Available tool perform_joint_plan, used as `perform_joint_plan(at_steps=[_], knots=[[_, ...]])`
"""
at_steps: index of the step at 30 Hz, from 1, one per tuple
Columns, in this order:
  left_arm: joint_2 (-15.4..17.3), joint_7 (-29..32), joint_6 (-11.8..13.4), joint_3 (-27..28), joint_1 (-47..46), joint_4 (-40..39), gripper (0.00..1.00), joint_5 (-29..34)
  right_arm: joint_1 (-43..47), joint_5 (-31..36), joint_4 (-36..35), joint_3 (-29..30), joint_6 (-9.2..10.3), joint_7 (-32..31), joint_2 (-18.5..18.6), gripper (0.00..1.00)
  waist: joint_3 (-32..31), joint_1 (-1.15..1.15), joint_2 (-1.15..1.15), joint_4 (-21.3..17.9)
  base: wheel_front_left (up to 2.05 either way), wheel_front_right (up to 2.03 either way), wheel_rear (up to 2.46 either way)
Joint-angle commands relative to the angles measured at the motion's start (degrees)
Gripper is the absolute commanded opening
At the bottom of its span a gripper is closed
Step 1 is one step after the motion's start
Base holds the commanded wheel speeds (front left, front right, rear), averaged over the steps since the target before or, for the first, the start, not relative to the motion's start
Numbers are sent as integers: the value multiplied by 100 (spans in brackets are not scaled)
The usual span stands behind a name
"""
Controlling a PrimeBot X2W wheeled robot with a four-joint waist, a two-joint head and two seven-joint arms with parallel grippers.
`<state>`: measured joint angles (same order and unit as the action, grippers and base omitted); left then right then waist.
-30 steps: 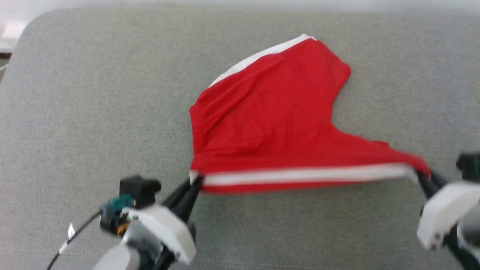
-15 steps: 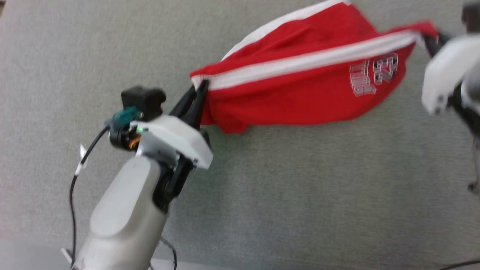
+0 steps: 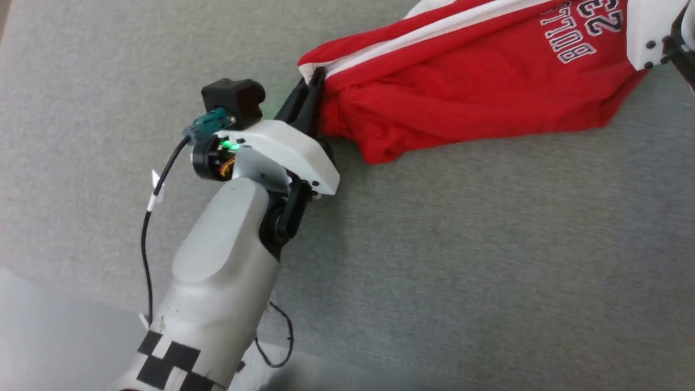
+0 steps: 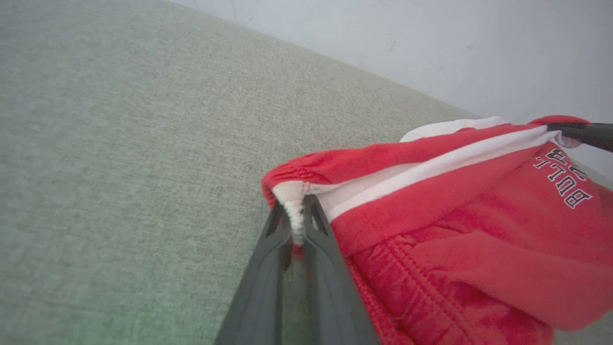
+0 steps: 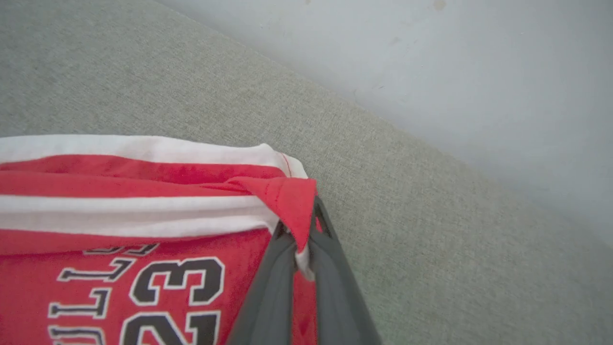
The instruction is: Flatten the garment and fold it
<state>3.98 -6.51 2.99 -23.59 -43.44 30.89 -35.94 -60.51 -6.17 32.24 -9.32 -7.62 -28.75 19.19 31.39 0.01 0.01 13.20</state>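
1. Since a second ago both arms have carried the striped edge away from the robot, so the shorts now show their "BULLS 23" print. The head camera has shifted too.
2. Left gripper pinches the waistband corner, its fingers pressed together on the gathered white elastic in the left wrist view.
3. Shorts hang stretched between the two grippers, with the white stripe taut along the top. The loose red cloth sags toward the grey surface, and I cannot tell if it touches.
4. Right gripper pinches the hem corner at the stripe's other end, just beside the print.
5. This looks like the folding step, with the striped edge being brought over onto the shorts' other side.
6. Next, both corners should probably come down together with the stripe kept taut, so the sagging cloth lays out flat instead of bunching under the waistband end.
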Motion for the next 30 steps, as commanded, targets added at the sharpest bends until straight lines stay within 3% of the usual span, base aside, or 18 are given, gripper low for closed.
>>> perform_joint_plan(at_steps=[1, 2, 3, 4, 11, 17, 23, 30], knots=[[-6, -8, -33, -16, -52, 97, 36, -44, -105, 53, 84, 17, 13, 42, -5, 0, 158, -1, -1, 177, 0, 0, 0], [-26, -33, -74, -49, -79, 154, 92, -84, -165, 78, 205, 16, 13, 76, -20, 28, 156, -1, -1, 189, 0, 0, 0], [-43, -58, -119, -87, -102, 205, 100, -121, -215, 95, 323, 10, 13, 97, -33, 76, 150, -1, -1, 198, 0, 0, 0], [-56, -77, -164, -138, -123, 252, 100, -146, -260, 105, 437, -1, 13, 106, -45, 100, 140, -1, -1, 203, 0, 0, 0], [-96, -408, -408, -380, -25, 314, 100, -309, -360, 88, 850, 34, 13, 632, -102, 100, -149, -1, -1, 96, 0, 0, 0], [-9, -702, -379, -475, 498, -71, 100, -137, 99, -149, 771, 129, 13, 1417, -159, 100, -733, -1, -1, -70, 0, 0, 0], [138, -791, -228, -631, 1310, -631, 100, 87, 1114, -488, 161, 331, 13, 2125, -276, 100, -1344, -1, -1, -285, 0, 0, 0], [219, -781, 46, -770, 1714, -513, 100, 255, 2589, -501, -1136, 779, 13, 2586, -633, 100, -1668, -1, -1, -663, 0, 0, 0]])
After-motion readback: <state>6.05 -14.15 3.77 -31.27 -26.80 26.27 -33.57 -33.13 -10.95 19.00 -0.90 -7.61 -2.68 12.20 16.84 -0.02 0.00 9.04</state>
